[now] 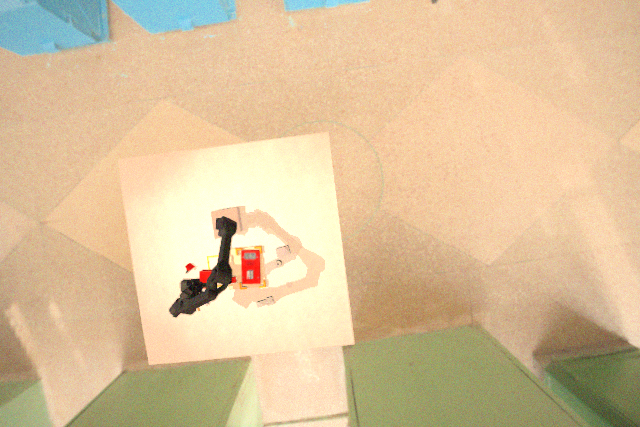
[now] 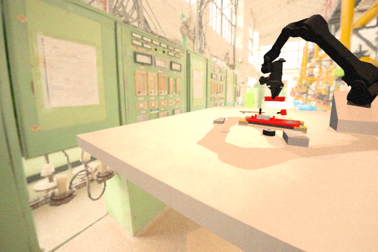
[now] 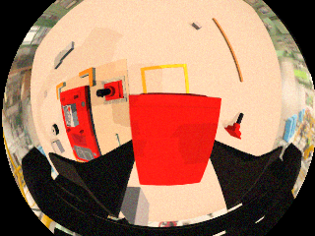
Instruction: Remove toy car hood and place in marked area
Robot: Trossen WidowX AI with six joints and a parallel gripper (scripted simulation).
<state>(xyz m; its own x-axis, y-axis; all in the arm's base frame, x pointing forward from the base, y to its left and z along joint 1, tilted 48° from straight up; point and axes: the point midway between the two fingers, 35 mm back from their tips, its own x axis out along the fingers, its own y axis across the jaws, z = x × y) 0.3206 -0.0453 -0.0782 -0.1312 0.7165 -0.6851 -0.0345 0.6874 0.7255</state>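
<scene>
The gripper (image 1: 202, 277) (image 2: 275, 97) (image 3: 173, 144), its fingers fairly wide, clasped the red hood (image 1: 205, 276) (image 2: 275, 98) (image 3: 174, 140) above the table (image 1: 289, 174) (image 2: 170, 151) (image 3: 162, 44), off the toy car (image 1: 251, 267) (image 2: 274, 121) (image 3: 79, 123). Lowering it while off-centre could have left an edge over the yellow outline (image 1: 208, 260) (image 3: 186, 79); release too high could have tipped it.

Arm arched above table, wrist pointing down; end effector (image 1: 205, 280) (image 2: 274, 97) (image 3: 173, 144) raised, fingers clamped on hood (image 1: 207, 274) (image 2: 269, 98) (image 3: 174, 128).
</scene>
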